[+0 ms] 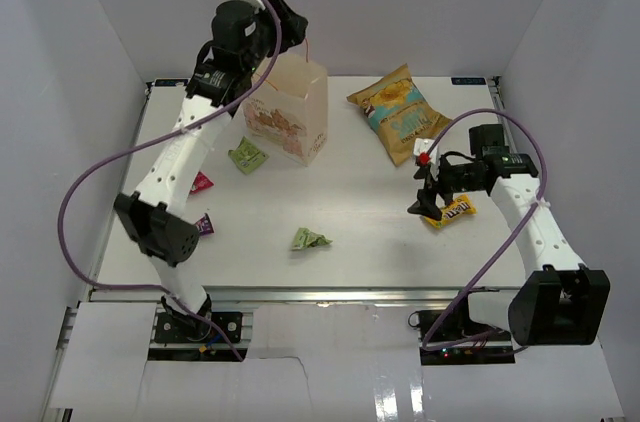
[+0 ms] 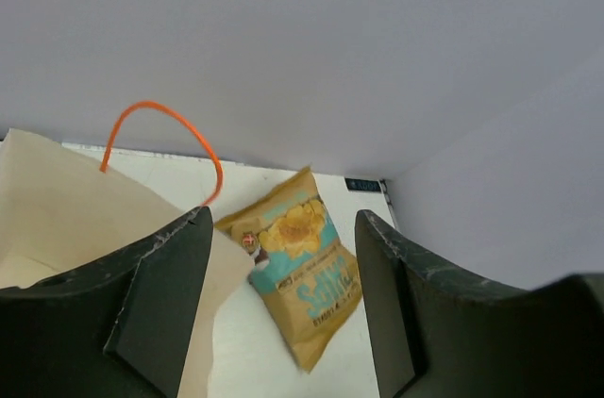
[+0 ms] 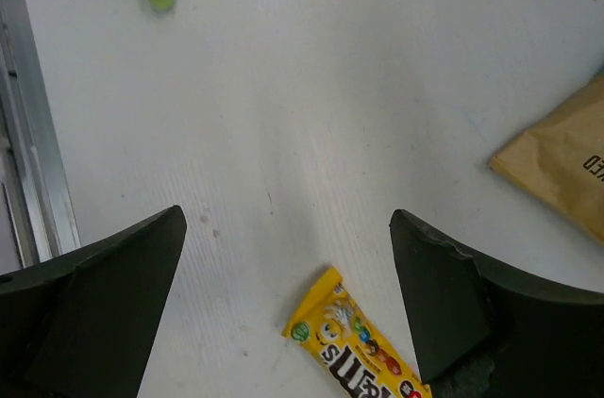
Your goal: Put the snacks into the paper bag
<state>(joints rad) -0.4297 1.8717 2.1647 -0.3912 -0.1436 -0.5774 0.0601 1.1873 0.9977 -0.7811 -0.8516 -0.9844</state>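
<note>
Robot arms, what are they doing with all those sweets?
They are packing snacks into the paper bag. The left gripper is open at the bag's top edge, at the back of the table. The right gripper is open too, right over the yellow candy pack, not holding it. The crisp bag, green packets, a red packet and a purple packet lie loose outside the bag.

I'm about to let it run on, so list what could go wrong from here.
1. The left hand sits open at the rim of the bag, one finger close by the paper; a push may tip or crumple it.
2. The candy pack lies flat and off-centre under the open right hand; closing may catch only its end.
3. The crisps look nearly as wide as the bag and may jam.
</note>
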